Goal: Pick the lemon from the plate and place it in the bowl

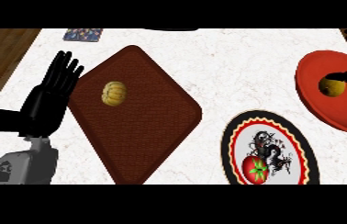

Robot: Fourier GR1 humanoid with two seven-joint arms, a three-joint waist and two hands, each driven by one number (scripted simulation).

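lemon (331,86) in red bowl (318,71) | tomato (256,168) on plate (234,145) (patterned)

One view only — head camera, looking steeply down on the white marble counter (224,67). Lower edge lies nearest the robot; the left forearm (27,165) enters there at the left. The wooden floor (15,48) shows past the counter's upper left corner. Framing is close — the red bowl (318,87) is cut by the right edge, the patterned plate (234,147) by the lower edge. No second view to overlap.
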